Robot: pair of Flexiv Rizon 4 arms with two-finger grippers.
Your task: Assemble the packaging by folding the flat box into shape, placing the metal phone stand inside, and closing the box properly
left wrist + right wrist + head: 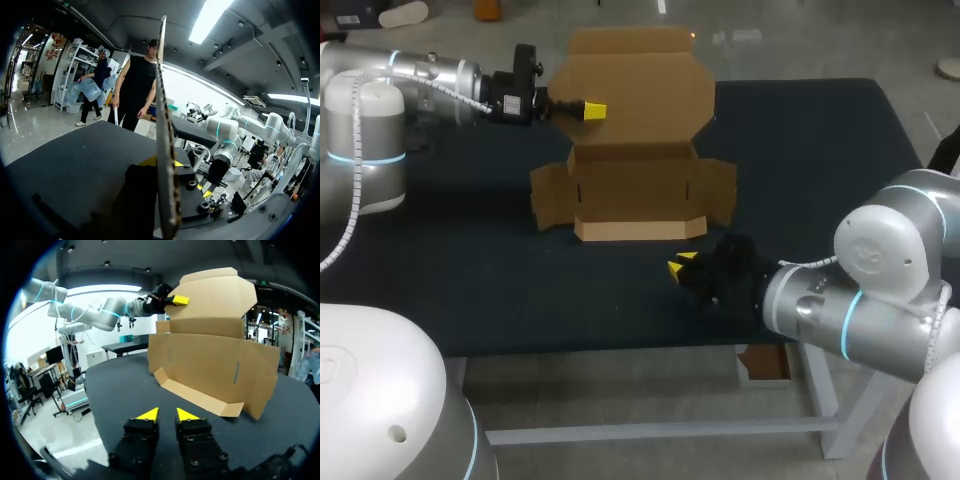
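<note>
The brown cardboard box (635, 195) stands half folded in the middle of the table, its side walls up and its front flap lying flat. Its lid (635, 85) rises upright at the back. My left gripper (592, 110) is shut on the lid's left edge; in the left wrist view the lid's edge (162, 125) runs straight up between the fingers. My right gripper (681, 263) moves low above the table just in front of the box's right front corner. Its yellow tips (150, 414) stand close together with a narrow gap and nothing between them, the box (215, 360) ahead.
The dark table cloth (800, 180) stretches to the right and left of the box. The table's front edge lies close behind my right gripper. My left arm (100, 315) shows beyond the box in the right wrist view.
</note>
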